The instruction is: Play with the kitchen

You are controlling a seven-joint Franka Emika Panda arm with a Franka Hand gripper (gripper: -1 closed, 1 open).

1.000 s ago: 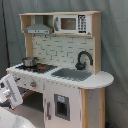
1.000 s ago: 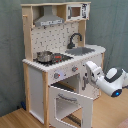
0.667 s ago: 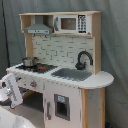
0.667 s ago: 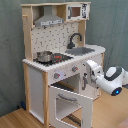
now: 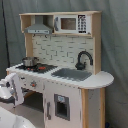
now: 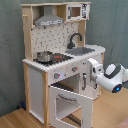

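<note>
Kitchen: pale wood, matt white.

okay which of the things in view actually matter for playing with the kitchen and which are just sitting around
Part of the job:
- the kitchen, with its open oven door, knobs, sink, faucet, and the pot on the stove
- the gripper, at the front by the cupboard door

Just there:
- grey curtain behind
- wooden floor
</note>
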